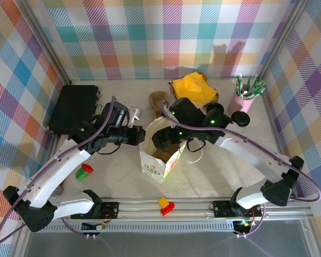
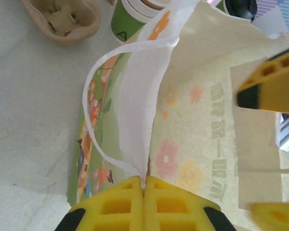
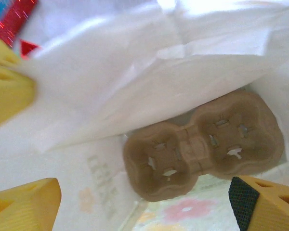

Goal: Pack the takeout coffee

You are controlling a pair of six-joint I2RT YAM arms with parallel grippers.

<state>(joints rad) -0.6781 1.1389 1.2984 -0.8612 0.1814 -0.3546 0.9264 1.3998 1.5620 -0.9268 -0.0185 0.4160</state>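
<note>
The takeout coffee's green cup wall (image 2: 128, 20) shows at the top edge of the left wrist view, behind the bag; its lid is cut off. The printed paper bag (image 1: 163, 166) stands upright mid-table. My left gripper (image 2: 144, 185) is shut on the bag's white rim (image 2: 144, 120), pulling the mouth wide. Inside the bag's mouth my right gripper (image 3: 142, 199) is open, nothing between its fingers. Below it a brown two-cup carrier (image 3: 202, 144) lies on the bag's floor. Seen from above, the right gripper (image 1: 163, 140) sits in the bag's opening and the left gripper (image 1: 140, 136) at its left rim.
Another brown carrier (image 2: 62, 19) lies behind the bag beside the cup. Yellow napkins (image 1: 192, 85) and a pink cup of straws (image 1: 244, 99) stand at the back right, a black box (image 1: 72, 107) at the left. Small blocks (image 1: 84, 171) (image 1: 166, 205) lie near the front.
</note>
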